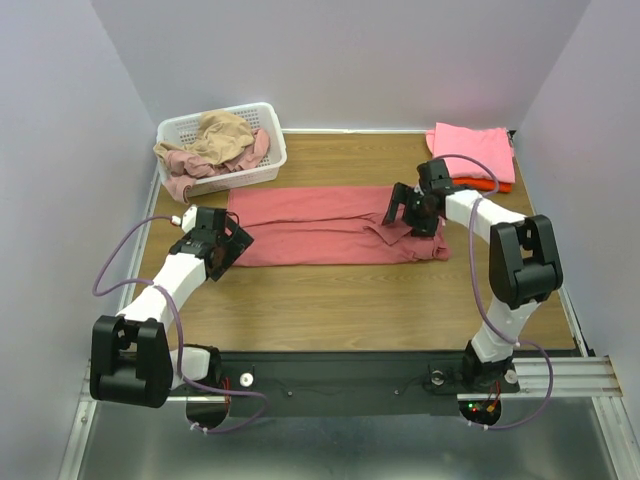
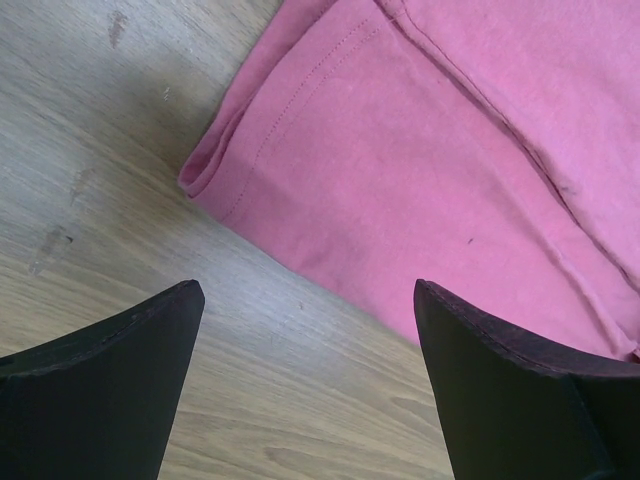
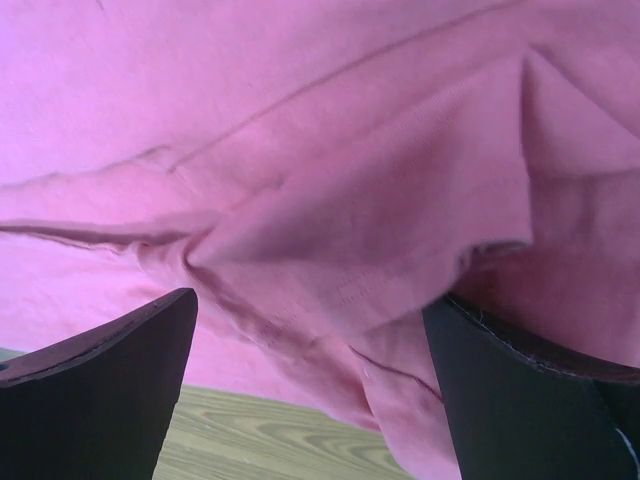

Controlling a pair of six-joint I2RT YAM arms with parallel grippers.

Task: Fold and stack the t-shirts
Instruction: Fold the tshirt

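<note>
- Two grippers were spread wide, pinching nothing. The left gripper [image 2: 310,290] hung over bare table [image 1: 350,300] just off the left hem of the dusty red t-shirt [image 1: 320,225]. The right gripper [image 3: 310,300] hung over its rumpled right end.
- Open wood lay along the near edge.
- Basket [image 1: 268,128] sat far left, holding the tan shirt [image 1: 225,130] and pale rose shirt [image 1: 185,168].
- Bright pink shirt [image 1: 470,150] sat far right, mostly hiding the orange-red shirt [image 1: 488,186].
- Could not tell whether the right fingertips touched the cloth.

The dusty red t-shirt [image 1: 320,225] lies flat across the centre of the table [image 1: 330,300], folded into a long band running from 9 to 3 o'clock. Its hem is double-stitched, and its 3 o'clock end is rumpled, with a sleeve flap turned over. At 1 o'clock the bright pink t-shirt [image 1: 470,148] sits folded on the folded orange-red t-shirt [image 1: 485,186]. At 11 o'clock the tan t-shirt [image 1: 222,133] and the pale rose t-shirt [image 1: 182,175] lie crumpled together in the basket [image 1: 240,180]
</note>
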